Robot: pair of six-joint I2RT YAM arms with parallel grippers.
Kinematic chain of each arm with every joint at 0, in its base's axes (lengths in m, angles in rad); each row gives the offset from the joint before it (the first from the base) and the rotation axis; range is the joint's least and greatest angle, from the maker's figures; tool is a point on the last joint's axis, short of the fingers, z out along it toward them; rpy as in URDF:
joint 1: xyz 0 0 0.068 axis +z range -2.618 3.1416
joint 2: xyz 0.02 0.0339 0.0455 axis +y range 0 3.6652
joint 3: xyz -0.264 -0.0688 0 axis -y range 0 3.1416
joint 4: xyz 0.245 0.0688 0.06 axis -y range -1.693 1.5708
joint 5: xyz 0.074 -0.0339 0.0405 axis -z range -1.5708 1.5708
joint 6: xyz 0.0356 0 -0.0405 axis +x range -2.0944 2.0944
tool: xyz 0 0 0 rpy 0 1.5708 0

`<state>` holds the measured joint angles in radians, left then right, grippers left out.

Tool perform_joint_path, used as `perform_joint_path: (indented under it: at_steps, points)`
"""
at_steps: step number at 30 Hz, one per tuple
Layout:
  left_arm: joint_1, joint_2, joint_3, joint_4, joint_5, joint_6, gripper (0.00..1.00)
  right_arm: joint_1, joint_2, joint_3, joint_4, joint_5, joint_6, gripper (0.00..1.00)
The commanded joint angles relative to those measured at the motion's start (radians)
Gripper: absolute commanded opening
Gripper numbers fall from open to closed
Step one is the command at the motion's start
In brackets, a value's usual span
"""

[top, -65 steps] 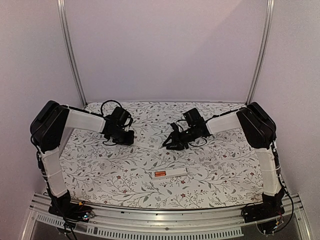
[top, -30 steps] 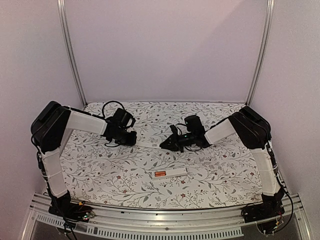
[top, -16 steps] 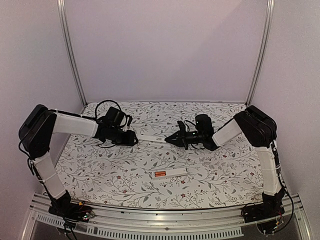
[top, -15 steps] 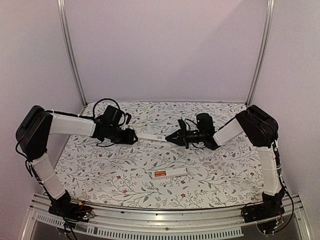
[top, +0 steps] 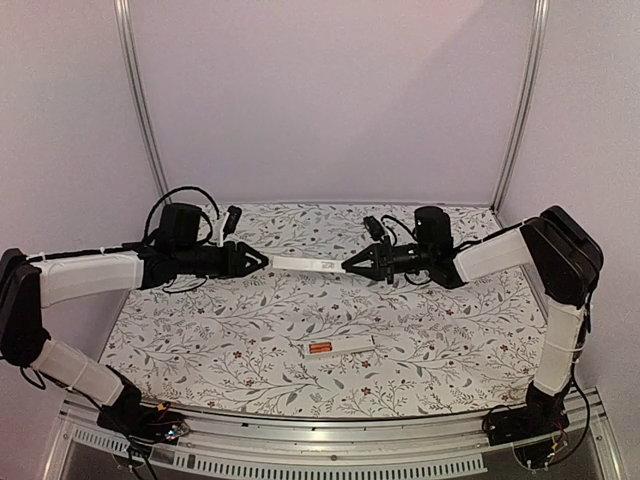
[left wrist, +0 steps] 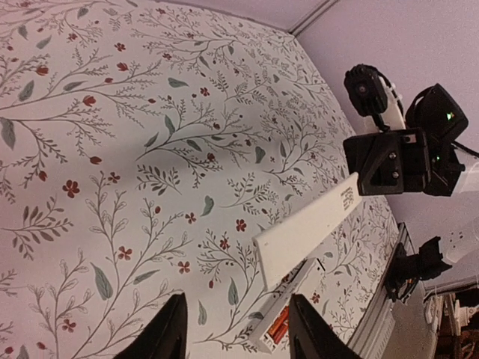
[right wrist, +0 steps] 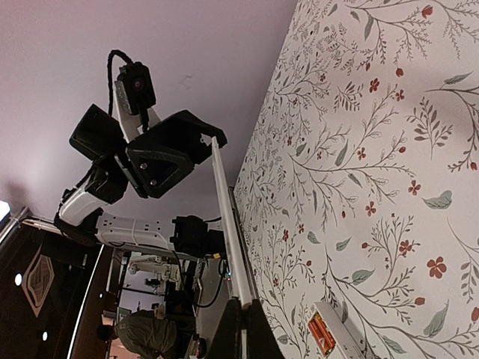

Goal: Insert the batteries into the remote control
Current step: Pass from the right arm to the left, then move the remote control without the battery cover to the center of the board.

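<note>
The right gripper (top: 347, 266) is clenched on one end of the white battery cover (top: 303, 262), the left gripper (top: 262, 261) stands open by the other end, and the remote control (top: 348, 346) with the batteries (top: 320, 347) inside lies on the worktop (top: 200, 340) below them, almost parallel to the cover.

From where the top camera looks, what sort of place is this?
Probably a robot test cell: the left arm and right arm stand on a metal rail, aluminium posts frame plain walls, and a floral cloth lies under them.
</note>
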<state>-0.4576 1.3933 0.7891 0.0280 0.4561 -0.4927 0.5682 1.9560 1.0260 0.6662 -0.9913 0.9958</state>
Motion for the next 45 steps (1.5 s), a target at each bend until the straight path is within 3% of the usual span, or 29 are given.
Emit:
perform_joint_path:
  at_steps: [1,16,23,31,32,34,37,39,45]
  points:
    - [0.005,-0.048,-0.046,0.085,0.149,-0.063,0.44,0.002,-0.075,-0.025,-0.104,-0.051,-0.102,0.00]
    - [-0.019,-0.011,-0.102,0.258,0.276,-0.175,0.25,0.042,-0.127,-0.023,-0.142,-0.069,-0.141,0.00]
    - [-0.024,-0.002,-0.108,0.247,0.274,-0.174,0.22,0.048,-0.144,-0.020,-0.149,-0.065,-0.146,0.00]
    - [-0.023,0.003,-0.119,0.279,0.287,-0.202,0.06,0.051,-0.156,-0.021,-0.176,-0.058,-0.166,0.00]
    - [-0.023,0.003,-0.121,0.293,0.294,-0.214,0.01,0.050,-0.157,-0.022,-0.192,-0.052,-0.179,0.02]
    - [-0.018,-0.001,-0.120,0.298,0.294,-0.239,0.00,0.050,-0.169,-0.016,-0.279,-0.029,-0.240,0.25]
    - [0.000,-0.031,-0.130,0.309,0.279,-0.269,0.00,0.051,-0.200,0.031,-0.608,0.077,-0.436,0.45]
    - [0.015,-0.055,-0.138,0.311,0.273,-0.279,0.00,0.051,-0.229,0.064,-0.795,0.156,-0.651,0.47]
    - [0.079,-0.109,-0.172,0.321,0.240,-0.353,0.00,0.104,-0.272,0.114,-1.064,0.429,-0.941,0.55]
